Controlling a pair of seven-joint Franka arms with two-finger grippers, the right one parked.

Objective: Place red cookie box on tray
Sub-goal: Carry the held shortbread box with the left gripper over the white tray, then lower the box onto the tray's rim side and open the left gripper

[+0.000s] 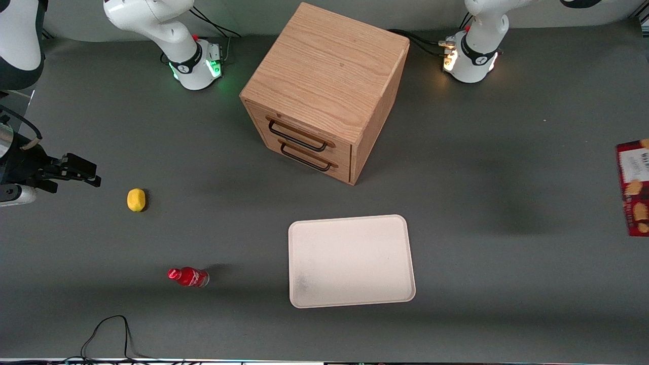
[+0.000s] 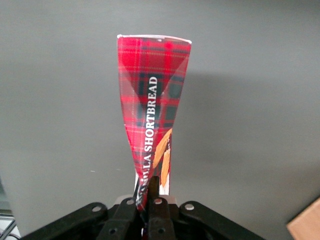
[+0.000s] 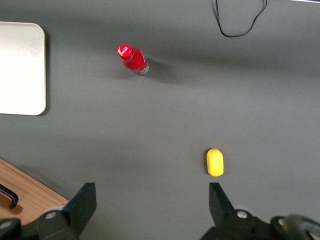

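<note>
The red cookie box [image 2: 152, 105], a tartan carton with "SHORTBREAD" lettering, stands up from my left gripper [image 2: 149, 184], which is shut on its thin edge; the card is pinched and twisted between the fingers [image 2: 154, 187]. In the front view the box [image 1: 634, 187] shows at the working arm's end of the table, cut off by the frame edge, and the gripper itself is out of that view. The cream-white tray [image 1: 350, 261] lies flat with nothing on it, in front of the drawer cabinet and nearer the front camera; one end of the tray [image 3: 22, 70] shows in the right wrist view.
A wooden two-drawer cabinet [image 1: 324, 91] stands mid-table, and its corner [image 2: 306, 227] shows in the left wrist view. A yellow lemon [image 1: 136, 199] and a small red bottle [image 1: 188, 277] lie toward the parked arm's end. A black cable [image 1: 109, 332] loops near the front edge.
</note>
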